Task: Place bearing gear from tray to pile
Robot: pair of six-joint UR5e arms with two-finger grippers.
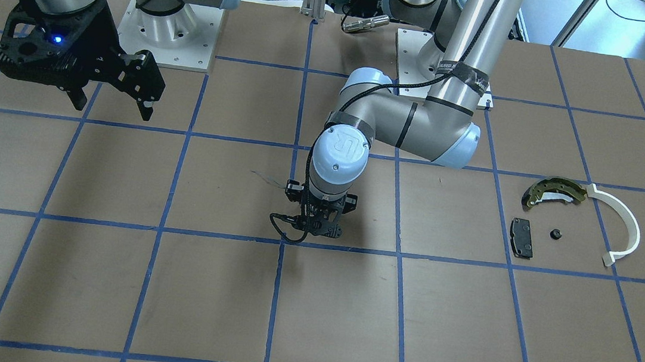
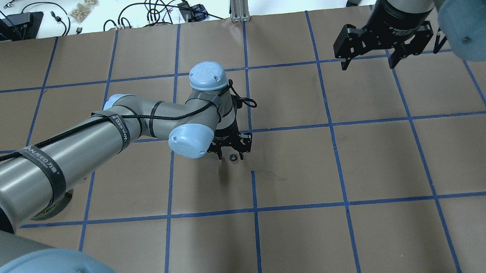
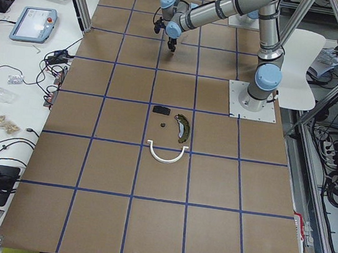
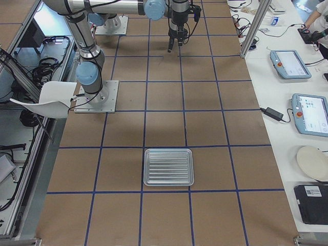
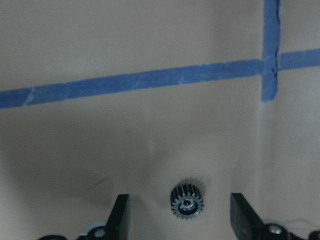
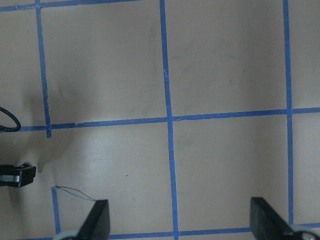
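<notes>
Your surface [image 1: 107, 290] is brown paper squared off with blue tape, matte and faintly scuffed. Benches with tablets and loose cables run along the operators' side, and a white chair sits behind the robot's bases. The bearing gear [image 5: 186, 201], small, dark and toothed with a pale bore, lies flat on the surface near a tape crossing. It sits between the fingers of the left end effector [image 2: 231, 153], which is spread wide and touches it on neither side. The right end effector [image 2: 367, 61] hangs high above bare squares, also released and grasping nothing. The ribbed metal tray [image 4: 168, 167] rests at the robot's right end. The pile [image 3: 183, 128] lies well apart toward the left end: an olive brake shoe [image 1: 555, 192], a white plastic arc [image 1: 623, 227], a black pad [image 1: 521, 237] and a small black part [image 1: 555, 234]. Open squares separate gear and pile.
</notes>
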